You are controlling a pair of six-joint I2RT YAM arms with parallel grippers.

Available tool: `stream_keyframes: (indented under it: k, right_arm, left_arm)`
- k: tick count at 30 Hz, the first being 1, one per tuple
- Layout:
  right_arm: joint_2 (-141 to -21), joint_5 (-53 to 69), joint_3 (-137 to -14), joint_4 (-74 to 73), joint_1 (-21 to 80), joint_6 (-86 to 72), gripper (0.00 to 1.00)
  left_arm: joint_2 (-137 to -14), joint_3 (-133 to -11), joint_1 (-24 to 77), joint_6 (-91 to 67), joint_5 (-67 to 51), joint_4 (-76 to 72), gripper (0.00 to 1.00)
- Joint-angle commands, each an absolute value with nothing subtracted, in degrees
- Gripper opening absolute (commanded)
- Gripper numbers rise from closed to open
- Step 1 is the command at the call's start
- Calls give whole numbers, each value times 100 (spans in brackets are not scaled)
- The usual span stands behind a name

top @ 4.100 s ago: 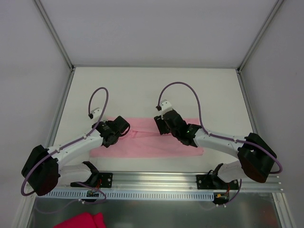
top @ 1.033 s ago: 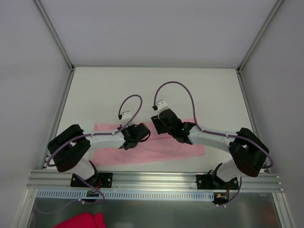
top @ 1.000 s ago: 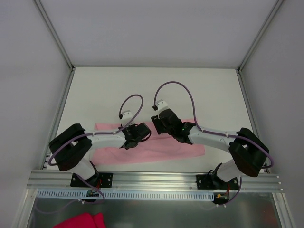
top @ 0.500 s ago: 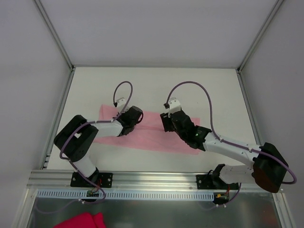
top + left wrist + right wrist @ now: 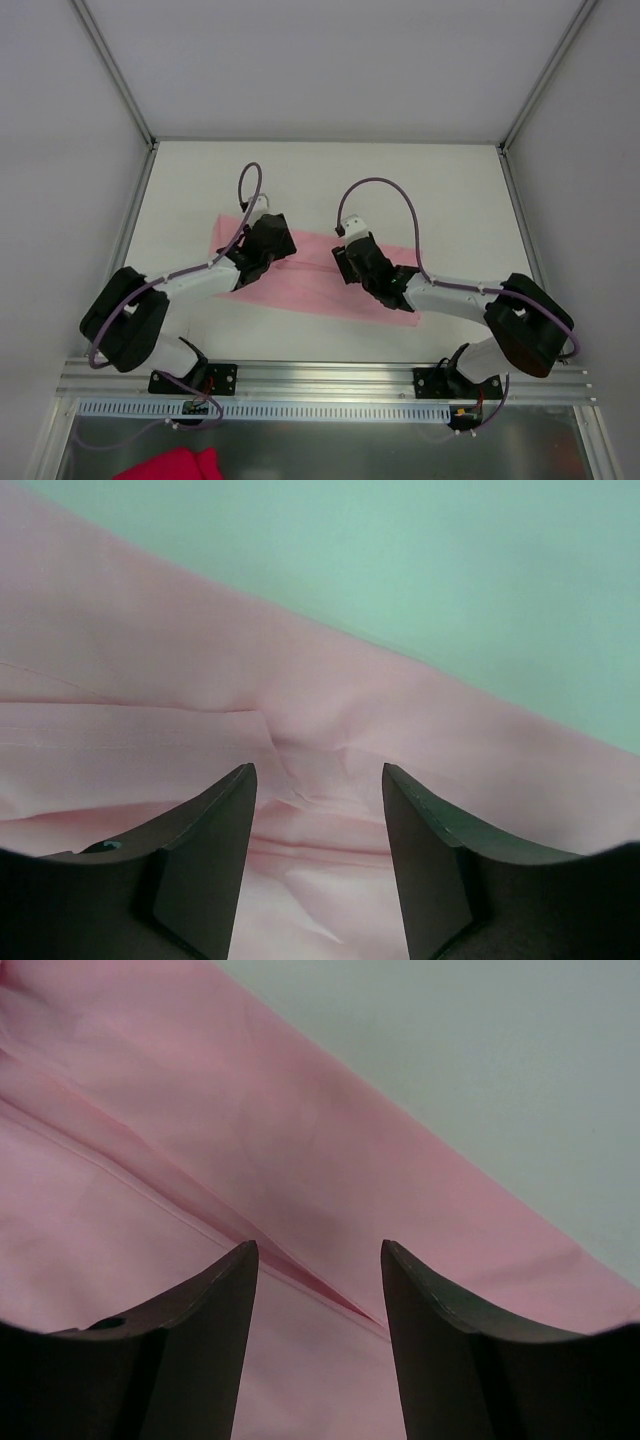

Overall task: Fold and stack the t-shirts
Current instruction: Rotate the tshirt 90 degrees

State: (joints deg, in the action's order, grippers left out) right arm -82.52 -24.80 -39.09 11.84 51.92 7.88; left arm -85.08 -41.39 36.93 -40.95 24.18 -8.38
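The pale pink thin-fabric t-shirt (image 5: 305,275) lies as a flat band across the white table (image 5: 450,200), near centre. The left gripper (image 5: 268,240) is over its left end and the right gripper (image 5: 348,262) over its middle. Both have their jaws parted and hold nothing.

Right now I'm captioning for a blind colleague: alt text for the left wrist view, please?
The left gripper holds its two dark fingers apart, gripping nothing, over a pale pink t-shirt that fills most of the view. The fabric shows a seam and small creases; beyond its diagonal edge, the table shows at the upper right.
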Motion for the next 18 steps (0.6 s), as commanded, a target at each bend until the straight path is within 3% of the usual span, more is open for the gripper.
stream_keyframes:
  k: [1, 3, 4, 6, 7, 8, 9, 18]
  right_arm:
    - [-8498, -2549, -4219, 1643, 5106, 888, 57]
    - [-8595, -2531, -4228, 1696, 5080, 879, 56]
    - [-8718, -2514, -4228, 1740, 5063, 888, 40]
    - [-8859, -2470, -4254, 1767, 5019, 844, 25]
    - [-9007, -2435, -4280, 1784, 4992, 826, 8]
    - [-9061, -2435, -4306, 1793, 4983, 809, 1]
    - [-9131, -2435, -4315, 1810, 4983, 817, 1]
    - [-9483, -2443, -4175, 1942, 4957, 791, 1]
  left_arm:
    - [-7736, -3999, 3946, -3885, 2740, -380, 54]
    - [-7384, -3851, 4060, -3946, 2874, -238, 54]
    - [-7287, -3806, 4113, -4016, 2891, -37, 53]
    - [-7093, -3587, 4148, -4270, 2909, 131, 49]
    - [-7075, -3516, 4157, -4315, 2874, 123, 33]
    - [-7145, -3394, 4166, -4368, 2900, 132, 19]
    - [-7215, -3366, 4166, -4551, 2979, 175, 0]
    - [-8331, -3182, 4166, -4887, 2944, -123, 0]
